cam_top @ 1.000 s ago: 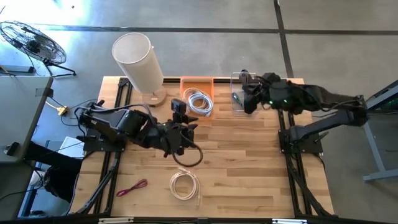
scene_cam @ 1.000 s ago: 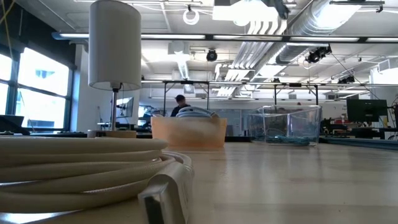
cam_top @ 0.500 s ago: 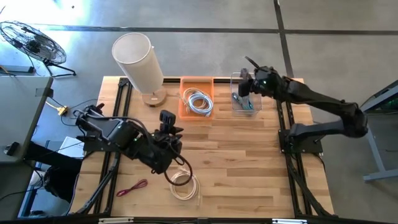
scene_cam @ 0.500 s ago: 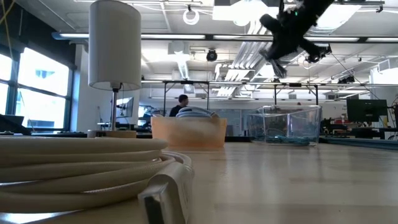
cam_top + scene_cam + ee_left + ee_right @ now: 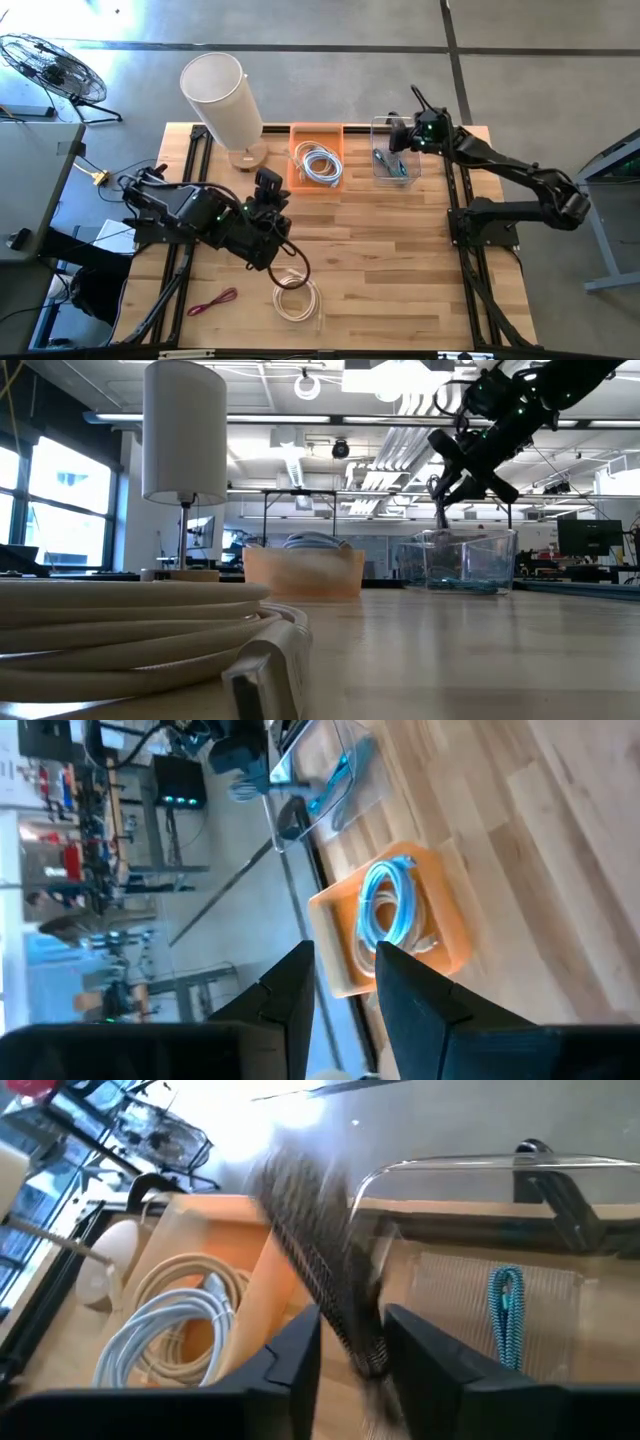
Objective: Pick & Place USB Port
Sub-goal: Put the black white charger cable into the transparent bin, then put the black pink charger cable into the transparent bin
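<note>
My right gripper (image 5: 398, 140) (image 5: 447, 482) (image 5: 350, 1320) hovers above the clear bin (image 5: 418, 160) (image 5: 470, 560) at the table's far edge, opening with a dark braided cable (image 5: 320, 1260) (image 5: 442, 515) still between its fingers. A teal cable (image 5: 507, 1315) (image 5: 385, 162) lies on the bin's floor. My left gripper (image 5: 270, 190) (image 5: 345, 980) is part open and empty, raised over the table's middle left and pointing at the orange bin (image 5: 316, 128) (image 5: 440, 920). My right gripper has the dark braided cable (image 5: 345, 1315) between its two fingers, coming from above and slanting down. The cable is lifted clear and hangs below the fingers, its lower end (image 5: 443, 525) reaching to about the clear bin's rim. Which part of the cable it has is blurred.
The orange bin (image 5: 300, 572) holds a coiled white cable (image 5: 320, 163). A white cable coil (image 5: 297, 298) (image 5: 120, 630) and a red cable (image 5: 212, 302) lie near the table's near edge. A white-shaded lamp (image 5: 222, 95) (image 5: 183, 435) stands at the far left.
My right gripper has moved toward the far edge and come down over the clear bin, bringing the dark cable into the low view. My left arm has drawn back toward the table's left side, away from the orange bin.
</note>
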